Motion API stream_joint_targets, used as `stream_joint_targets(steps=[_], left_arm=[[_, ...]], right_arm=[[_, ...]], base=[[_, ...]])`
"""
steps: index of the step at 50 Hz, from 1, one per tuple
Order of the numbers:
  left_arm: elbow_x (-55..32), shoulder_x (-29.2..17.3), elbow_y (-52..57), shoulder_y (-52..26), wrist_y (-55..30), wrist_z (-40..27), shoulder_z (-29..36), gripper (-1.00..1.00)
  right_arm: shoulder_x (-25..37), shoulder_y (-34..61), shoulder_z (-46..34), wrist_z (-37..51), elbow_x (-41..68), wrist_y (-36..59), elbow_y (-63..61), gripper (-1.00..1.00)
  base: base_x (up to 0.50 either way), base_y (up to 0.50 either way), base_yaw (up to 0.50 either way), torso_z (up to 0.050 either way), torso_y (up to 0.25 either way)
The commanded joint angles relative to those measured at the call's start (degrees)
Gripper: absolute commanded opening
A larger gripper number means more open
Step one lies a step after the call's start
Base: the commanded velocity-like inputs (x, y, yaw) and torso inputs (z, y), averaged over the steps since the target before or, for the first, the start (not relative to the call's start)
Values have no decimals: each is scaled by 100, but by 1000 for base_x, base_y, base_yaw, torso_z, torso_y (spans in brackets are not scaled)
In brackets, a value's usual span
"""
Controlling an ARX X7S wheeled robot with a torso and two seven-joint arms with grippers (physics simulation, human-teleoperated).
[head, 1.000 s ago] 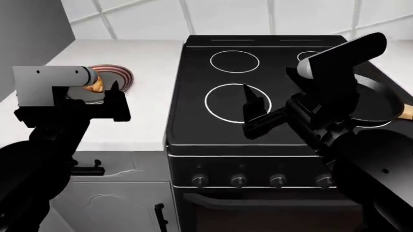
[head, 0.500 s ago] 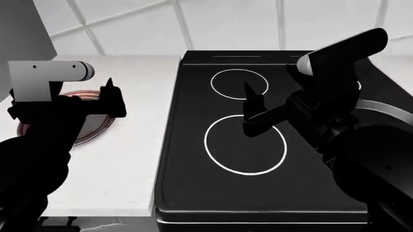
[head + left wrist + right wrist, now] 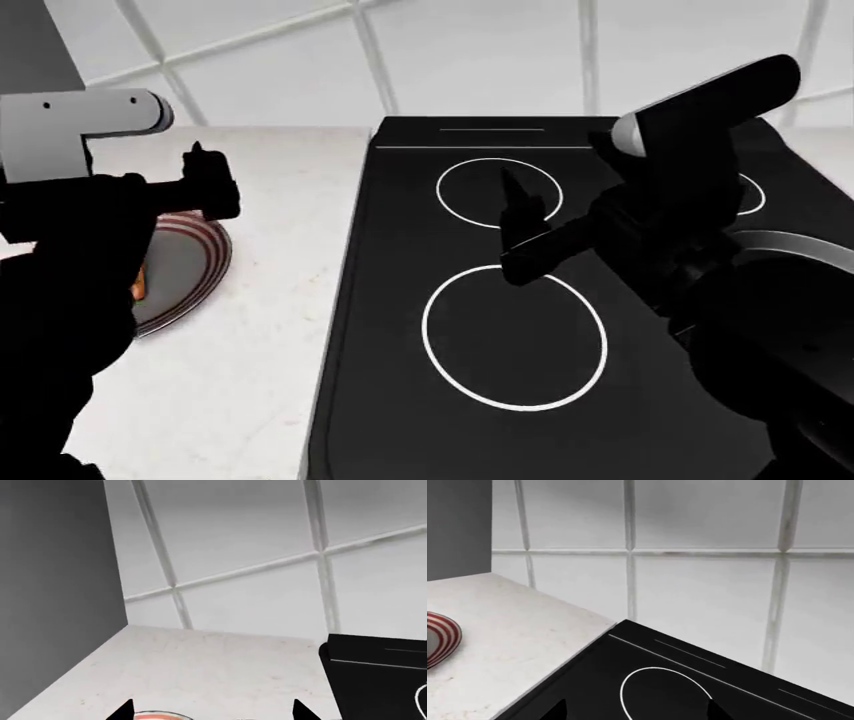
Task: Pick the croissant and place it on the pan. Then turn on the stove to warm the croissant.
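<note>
Croissant (image 3: 139, 284): only an orange sliver shows on the red-rimmed plate (image 3: 200, 270), mostly hidden by the left arm. Judged light, soft, flaky; grip gently across the thick middle. Left gripper (image 3: 200, 185) hovers just above the plate's far edge, jaws apart, empty. Right gripper (image 3: 523, 232) open over the stove (image 3: 400, 300); pan (image 3: 801, 245) at right.
</note>
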Motion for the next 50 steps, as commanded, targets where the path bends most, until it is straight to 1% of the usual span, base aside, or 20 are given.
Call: stream_joint_targets(steps=[1, 8, 12, 15, 17, 20, 30, 33, 37, 43, 50], left_arm=[[85, 309, -368, -789, -936, -578, -367, 100], [221, 376, -693, -1199, -1263, -1017, -276, 100], [-90, 374, -865, -1295, -1288, -1487, -368, 100], [-256, 446, -891, -1272, -1266, -1802, -569, 100], [-505, 418, -957, -1260, -1290, -2047, -628, 100], [-1347, 252, -1140, -1222, -1290, -2752, -706, 100], [-2199, 113, -1491, -1181, -1257, -3632, -782, 100], [-2329, 106, -1537, -1127, -1220, -3780, -777, 100], [-2342, 19, -1664, -1035, -1096, -3767, -609, 100], [-2255, -12, -1784, -934, -832, -3798, -555, 100], [-1980, -139, -2038, -789, -478, -3719, -190, 100]], right_arm=[[110, -74, -128, -15, 42, -305, 136, 100], [202, -102, -291, -156, -30, -606, 305, 100], [247, -163, -366, -230, -81, -793, 378, 100], [282, -192, -369, -259, -93, -877, 386, 100], [303, -235, -391, -280, -123, -959, 412, 100], [316, -325, -448, -333, -175, -1120, 459, 100], [343, -452, -517, -450, -279, -1461, 638, 100], [353, -461, -549, -489, -304, -1545, 684, 100], [318, -484, -530, -515, -330, -1691, 742, 100], [290, -515, -528, -537, -371, -1838, 843, 100], [284, -510, -607, -562, -414, -1916, 951, 100]], base=[[0, 0, 0, 0, 0], [0, 0, 0, 0, 0], [0, 0, 0, 0, 0], [0, 0, 0, 0, 0], [0, 0, 0, 0, 0], [0, 0, 0, 0, 0], [0, 0, 0, 0, 0], [0, 0, 0, 0, 0], [0, 0, 0, 0, 0], [0, 0, 0, 0, 0], [0, 0, 0, 0, 0]])
